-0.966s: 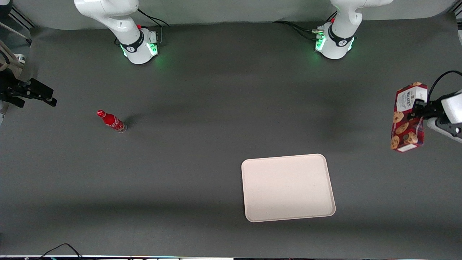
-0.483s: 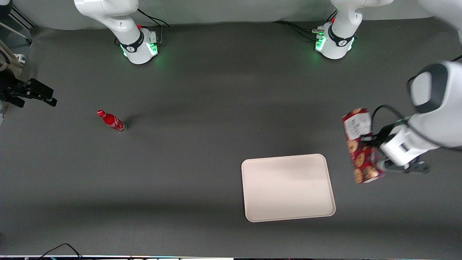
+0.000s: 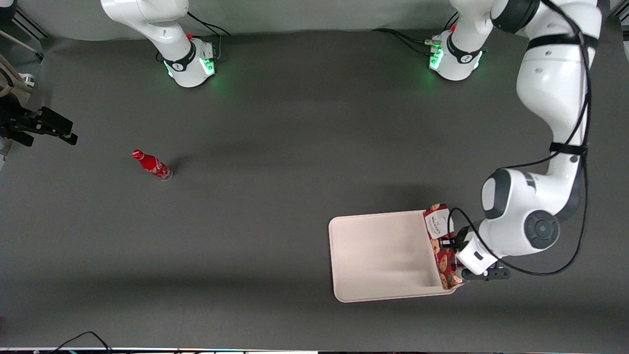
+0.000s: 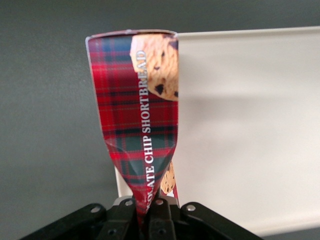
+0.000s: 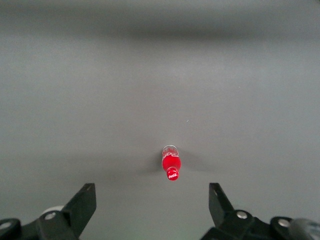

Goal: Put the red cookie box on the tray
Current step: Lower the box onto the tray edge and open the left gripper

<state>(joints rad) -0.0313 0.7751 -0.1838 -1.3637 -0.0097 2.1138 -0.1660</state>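
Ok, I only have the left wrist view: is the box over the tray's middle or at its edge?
Observer: At the edge. The box, held in the shut gripper, lies along the tray's rim at the working arm's end.
Operator: Which way does it run?
Observer: Its white end is farther from the front camera.
Operator: Anything else on the table?
Observer: One red bottle, toward the parked arm's end.
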